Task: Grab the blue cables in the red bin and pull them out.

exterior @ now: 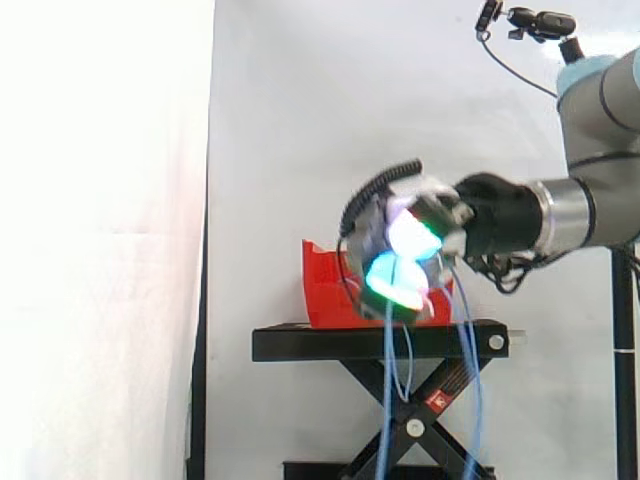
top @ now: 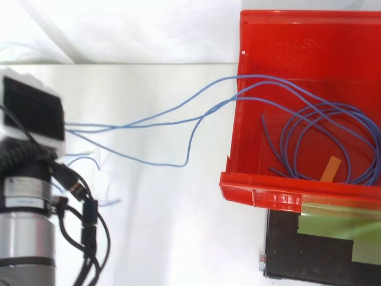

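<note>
While thin blue cables [top: 140,124] are being pinched in the curled fingers of the robot's hand [exterior: 400,255], well outside the open red plastic bin [top: 262,193], extraction is judged half-done: coils are lying inside the bin, so a longer pull away from it is being called for.

nothing legible anywhere. small red label [exterior: 440,399] on the black stand's [exterior: 380,342] crossed leg, toward five o'clock in the side view, print too small to read. faint embossed marks [top: 292,43] on the red bin's [top: 262,193] wall, toward one o'clock from above, unreadable.
</note>
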You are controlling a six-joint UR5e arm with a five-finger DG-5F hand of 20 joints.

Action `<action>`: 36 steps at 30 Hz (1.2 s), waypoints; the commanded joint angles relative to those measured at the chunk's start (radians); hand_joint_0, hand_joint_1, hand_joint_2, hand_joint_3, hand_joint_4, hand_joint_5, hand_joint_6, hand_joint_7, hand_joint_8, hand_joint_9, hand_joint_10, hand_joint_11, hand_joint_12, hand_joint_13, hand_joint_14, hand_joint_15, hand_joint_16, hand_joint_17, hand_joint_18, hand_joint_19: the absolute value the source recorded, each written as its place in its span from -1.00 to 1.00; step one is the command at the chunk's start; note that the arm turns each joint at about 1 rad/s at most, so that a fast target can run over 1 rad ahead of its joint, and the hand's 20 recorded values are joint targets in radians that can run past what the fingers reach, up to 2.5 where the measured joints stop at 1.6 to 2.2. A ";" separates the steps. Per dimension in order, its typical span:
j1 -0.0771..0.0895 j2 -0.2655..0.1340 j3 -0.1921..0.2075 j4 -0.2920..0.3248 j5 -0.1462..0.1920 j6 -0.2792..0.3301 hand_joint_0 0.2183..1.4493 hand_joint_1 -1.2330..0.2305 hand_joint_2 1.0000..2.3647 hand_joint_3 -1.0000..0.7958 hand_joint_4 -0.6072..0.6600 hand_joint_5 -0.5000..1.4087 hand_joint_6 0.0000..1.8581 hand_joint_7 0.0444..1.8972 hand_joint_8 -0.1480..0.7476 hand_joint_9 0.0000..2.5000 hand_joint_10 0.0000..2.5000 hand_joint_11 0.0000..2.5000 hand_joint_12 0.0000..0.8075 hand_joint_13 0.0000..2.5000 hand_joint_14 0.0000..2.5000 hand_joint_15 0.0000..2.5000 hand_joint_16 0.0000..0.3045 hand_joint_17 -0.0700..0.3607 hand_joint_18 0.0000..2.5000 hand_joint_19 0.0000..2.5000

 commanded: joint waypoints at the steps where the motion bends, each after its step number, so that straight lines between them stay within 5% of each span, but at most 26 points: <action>1: 0.002 0.000 -0.105 0.085 -0.002 0.009 0.20 -0.65 -0.99 -0.77 0.26 0.68 -0.82 -0.12 -0.15 0.27 -0.89 0.53 -0.16 -0.04 0.94 -0.28 -0.74 -0.26 0.04 0.11; 5: -0.003 0.000 -0.105 0.083 0.000 0.010 0.21 -0.65 -0.99 -0.77 0.26 0.68 -0.81 -0.12 -0.15 0.27 -0.89 0.51 -0.18 -0.04 0.94 -0.28 -0.74 -0.26 0.04 0.10; 10: -0.007 0.005 -0.102 -0.001 -0.006 0.035 0.21 -0.65 -0.99 -0.77 0.27 0.68 -0.80 -0.13 -0.17 0.26 -0.89 0.51 -0.18 -0.05 0.94 -0.29 -0.74 -0.26 0.04 0.09; 12: -0.007 0.029 -0.102 -0.084 -0.032 0.071 0.21 -0.65 -0.99 -0.77 0.27 0.68 -0.80 -0.13 -0.16 0.26 -0.88 0.51 -0.16 -0.05 0.94 -0.30 -0.74 -0.26 0.04 0.09; 15: -0.004 0.063 -0.102 -0.112 -0.063 0.107 0.21 -0.65 -0.99 -0.78 0.27 0.68 -0.79 -0.14 -0.16 0.26 -0.87 0.50 -0.19 -0.05 0.93 -0.30 -0.74 -0.26 0.03 0.08; 21: -0.003 0.123 -0.102 -0.108 -0.083 0.139 0.21 -0.65 -0.99 -0.76 0.27 0.67 -0.78 -0.13 -0.17 0.26 -0.86 0.50 -0.17 -0.05 0.93 -0.32 -0.73 -0.25 0.03 0.08; 28: 0.000 0.163 -0.099 -0.108 -0.081 0.243 0.21 -0.65 -0.99 -0.77 0.28 0.66 -0.77 -0.14 -0.16 0.25 -0.87 0.48 -0.18 -0.05 0.93 -0.32 -0.73 -0.24 0.04 0.05; 36: 0.002 0.169 0.004 -0.108 -0.078 0.306 0.21 -0.65 -0.99 -0.77 0.28 0.66 -0.76 -0.15 -0.17 0.25 -0.87 0.47 -0.19 -0.04 0.91 -0.31 -0.73 -0.24 0.04 0.06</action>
